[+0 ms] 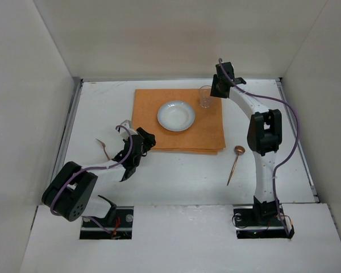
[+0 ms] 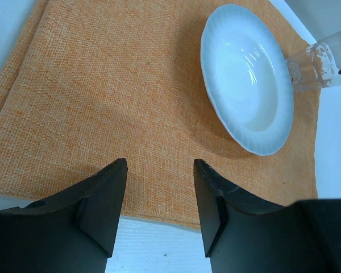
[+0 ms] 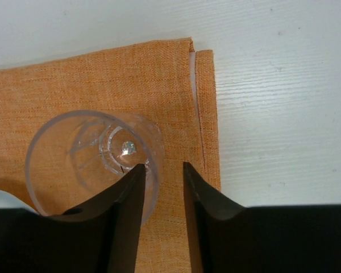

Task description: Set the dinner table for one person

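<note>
My left pincer (image 2: pixel 159 170) is open with nothing between its fingers. It hangs over the near edge of the orange cloth (image 2: pixel 102 96), where the weave meets the white bench (image 1: pixel 176 176). The bench spreads wide under everything, with grey rails down its sides. The cloth lies flat on its far middle part. A white plate (image 1: pixel 175 115) sits on the cloth, about at its centre. A clear glass (image 3: pixel 91 153) stands upright near the cloth's far right corner, close to the plate but not touching it. My right pincer (image 3: pixel 163 170) hangs straight above that corner. Its fingers stand a little apart and bare cloth shows in the gap. The glass is off to one side of them, its rim passing just under one fingertip, and I am not gripping it. Whether that finger touches the rim I cannot tell. On the bare bench to the right of the cloth lies a copper-coloured spoon (image 1: pixel 235 162), its bowl nearest the cloth and its handle pointing towards me. To the left of the cloth, near my left arm, lies another copper-coloured utensil (image 1: pixel 103 147), too small to name.
</note>
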